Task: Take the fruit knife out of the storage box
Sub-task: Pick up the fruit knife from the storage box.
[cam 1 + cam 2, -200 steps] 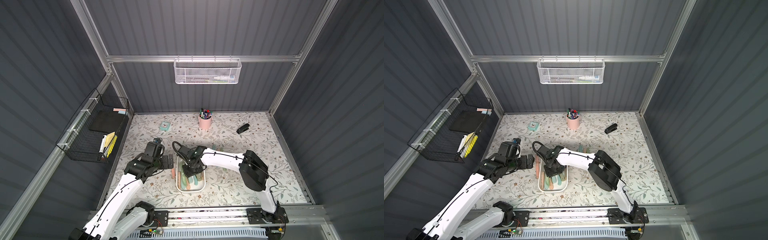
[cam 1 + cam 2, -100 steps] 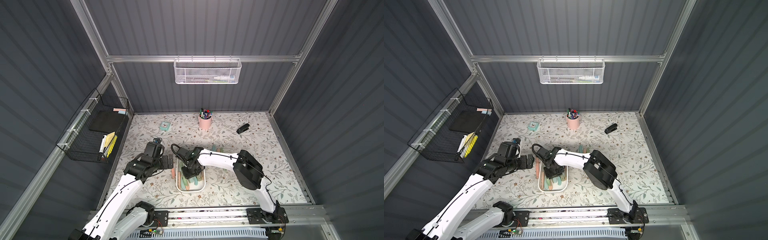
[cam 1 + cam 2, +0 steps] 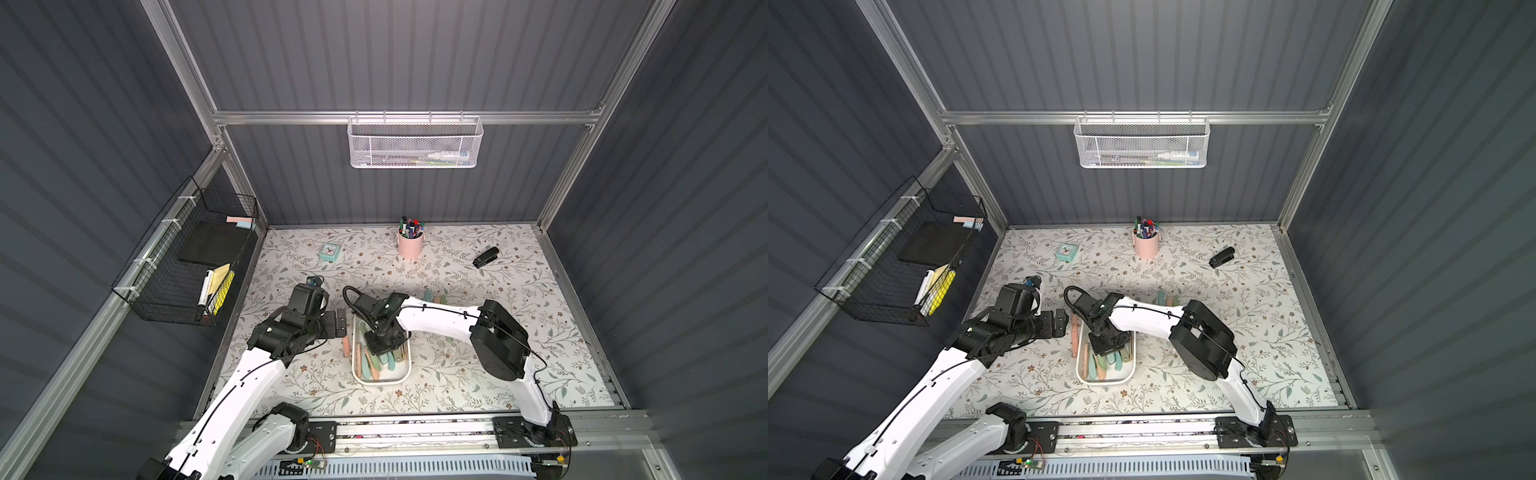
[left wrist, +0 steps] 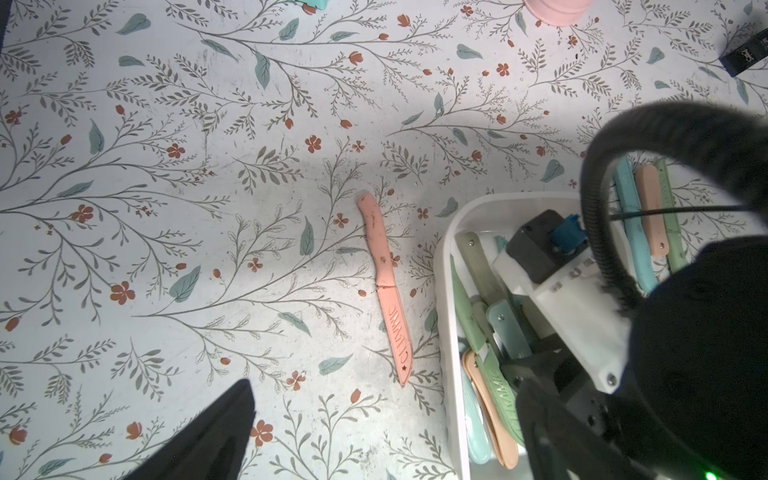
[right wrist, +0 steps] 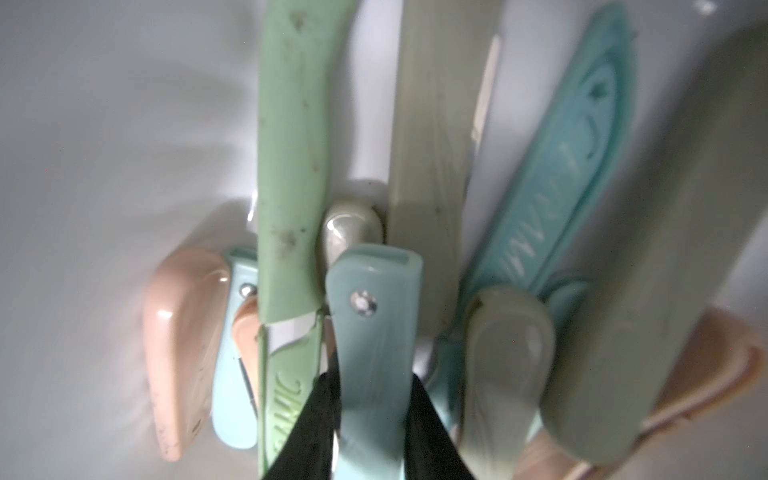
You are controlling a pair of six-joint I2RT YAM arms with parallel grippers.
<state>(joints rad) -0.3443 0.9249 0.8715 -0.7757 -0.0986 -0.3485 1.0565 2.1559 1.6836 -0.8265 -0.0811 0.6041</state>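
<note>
A: Where was the knife?
B: In the box, among other knives.
A: And the right gripper?
B: Down in the box, jaws flanking the knife's teal handle. I couldn't tell whether they pinched it.
A: The left gripper?
B: Just beside the box, jaws spread, empty.

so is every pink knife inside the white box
No, one pink knife lies on the floral mat beside the storage box, outside its rim.
</note>
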